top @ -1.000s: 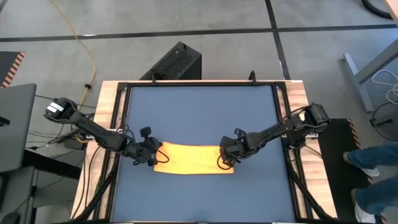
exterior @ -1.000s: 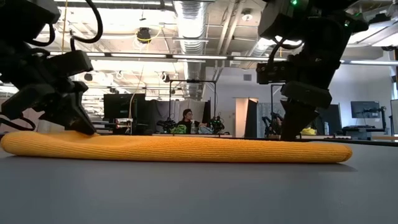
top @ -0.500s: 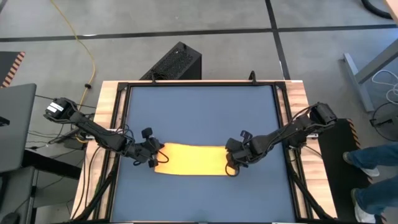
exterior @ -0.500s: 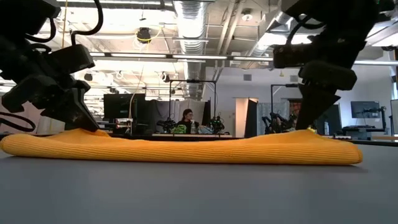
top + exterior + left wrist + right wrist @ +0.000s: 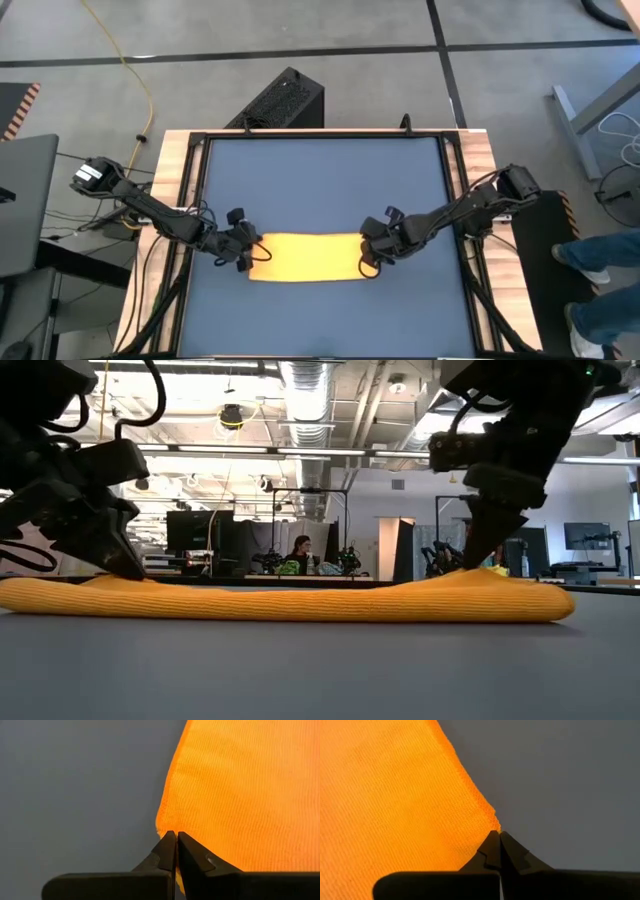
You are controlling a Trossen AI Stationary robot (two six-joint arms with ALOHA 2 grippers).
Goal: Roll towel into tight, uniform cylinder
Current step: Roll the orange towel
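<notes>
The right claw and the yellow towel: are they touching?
Touching. In the right wrist view, the shut right claw pinches the towel at its corner; the low view shows that end lifted.

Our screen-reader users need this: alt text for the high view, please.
A folded yellow towel lies on a dark blue mat, with the left gripper pinching one end and the right gripper pinching the other.

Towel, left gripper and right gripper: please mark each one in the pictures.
towel (image 5: 305, 257), high view, middle of the cloth.
left gripper (image 5: 176, 839), left wrist view, shut fingertips at the towel's edge.
right gripper (image 5: 499, 839), right wrist view, shut fingertips at the towel's corner.
</notes>
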